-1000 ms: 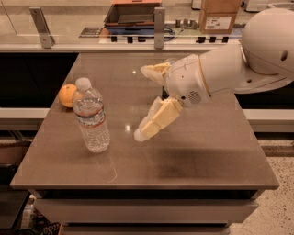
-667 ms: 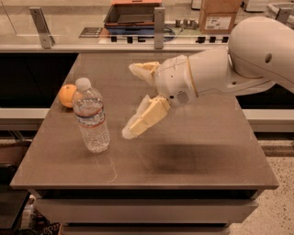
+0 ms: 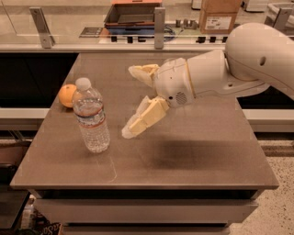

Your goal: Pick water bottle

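Note:
The water bottle (image 3: 92, 117) stands upright on the left part of the brown table (image 3: 193, 151). It is clear ribbed plastic with a white cap and a pale label band. My gripper (image 3: 130, 102) hangs above the table just right of the bottle, apart from it. Its two pale fingers are spread wide, one pointing left at the upper side and one (image 3: 142, 119) slanting down toward the table. Nothing is between them.
An orange (image 3: 67, 95) lies on the table right behind the bottle at the left edge. Behind the table runs a glass-fronted counter with metal posts (image 3: 159, 27), a tray (image 3: 133, 13) and a cardboard box (image 3: 219, 15).
My gripper and arm have moved left across the table toward the bottle. The bottle and the orange have not moved.

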You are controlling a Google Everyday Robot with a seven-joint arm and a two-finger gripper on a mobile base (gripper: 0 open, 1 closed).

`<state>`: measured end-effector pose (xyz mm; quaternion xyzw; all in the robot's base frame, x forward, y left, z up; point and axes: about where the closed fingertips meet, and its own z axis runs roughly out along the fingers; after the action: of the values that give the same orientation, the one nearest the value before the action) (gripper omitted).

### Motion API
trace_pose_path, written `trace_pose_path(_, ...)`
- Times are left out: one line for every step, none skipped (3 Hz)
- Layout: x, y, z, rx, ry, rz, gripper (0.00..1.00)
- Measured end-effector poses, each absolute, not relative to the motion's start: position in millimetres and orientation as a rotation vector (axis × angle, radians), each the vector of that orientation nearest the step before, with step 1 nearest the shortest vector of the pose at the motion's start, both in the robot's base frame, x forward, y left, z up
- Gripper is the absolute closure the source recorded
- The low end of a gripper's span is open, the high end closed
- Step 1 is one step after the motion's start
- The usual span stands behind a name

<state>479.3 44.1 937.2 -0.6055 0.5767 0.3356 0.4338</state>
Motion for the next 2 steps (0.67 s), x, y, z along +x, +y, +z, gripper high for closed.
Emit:
trace_pose_path(488.1,51.3,919.8,-1.480,1.422,0.908,0.00)
trace_pose_path(488.8,60.0,906.5,-1.450,1.399,0.959,0.00)
